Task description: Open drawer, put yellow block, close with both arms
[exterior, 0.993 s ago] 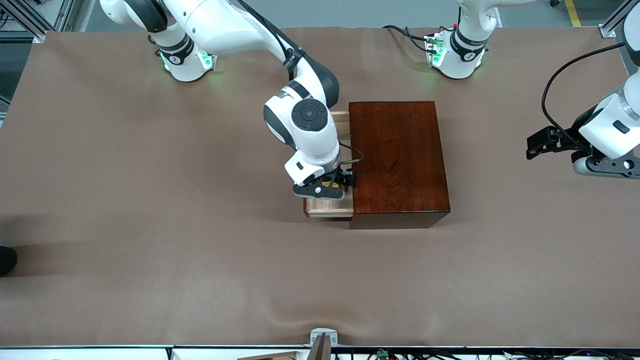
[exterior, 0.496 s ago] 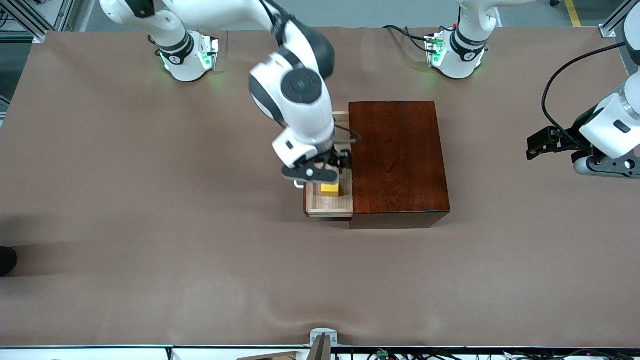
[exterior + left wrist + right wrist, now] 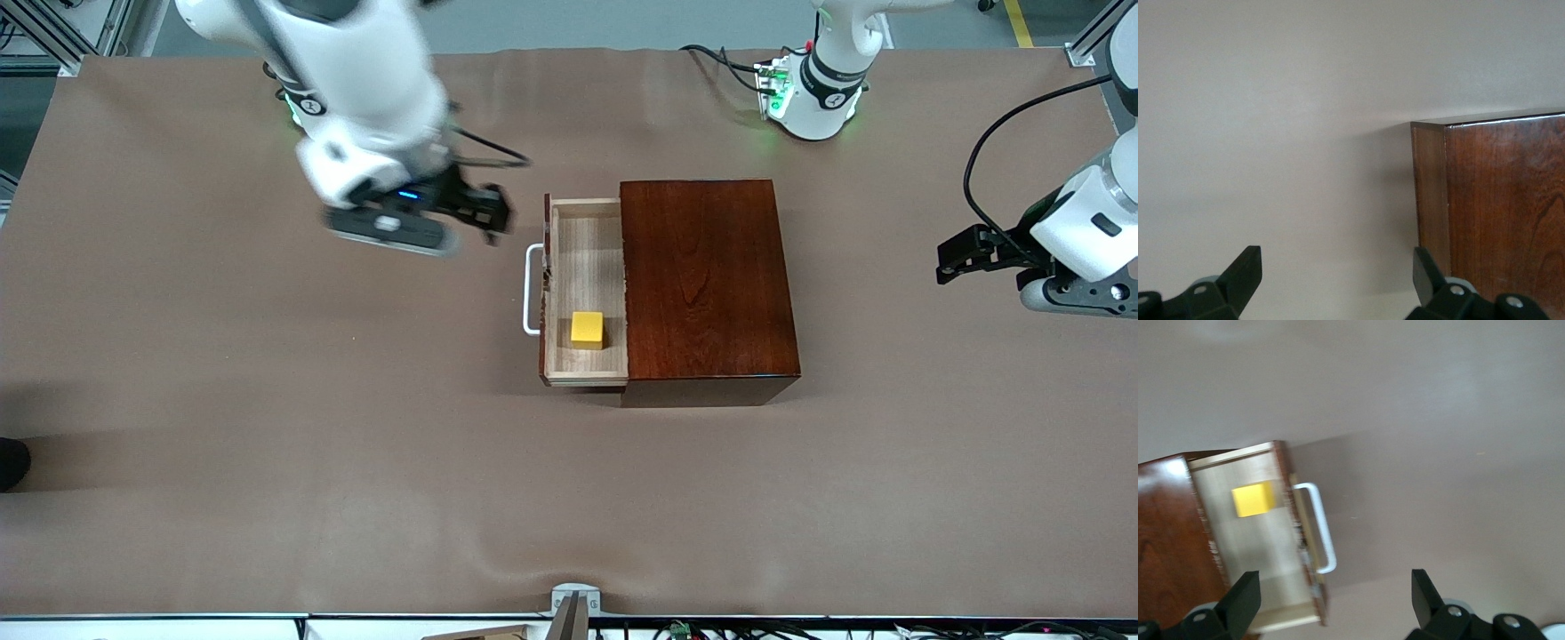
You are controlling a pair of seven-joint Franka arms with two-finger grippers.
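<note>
The drawer (image 3: 583, 258) is pulled out of the dark reddish-brown wooden box (image 3: 707, 284) toward the right arm's end of the table, its white handle (image 3: 532, 289) showing. The yellow block (image 3: 587, 329) lies in the drawer, in the part nearer the front camera; it also shows in the right wrist view (image 3: 1253, 500). My right gripper (image 3: 484, 213) is open and empty, up in the air over bare table beside the drawer. My left gripper (image 3: 956, 260) is open and empty, waiting over the table at the left arm's end, with the box's corner (image 3: 1491, 193) in its view.
The table is covered in brown cloth (image 3: 267, 400). The arms' green-lit bases (image 3: 809, 98) stand along the edge farthest from the front camera. A small metal bracket (image 3: 573, 604) sits at the nearest edge.
My right gripper let go of the yellow block in the drawer, rose, and swung away toward its own base. The block now lies uncovered. The left arm has not moved.
</note>
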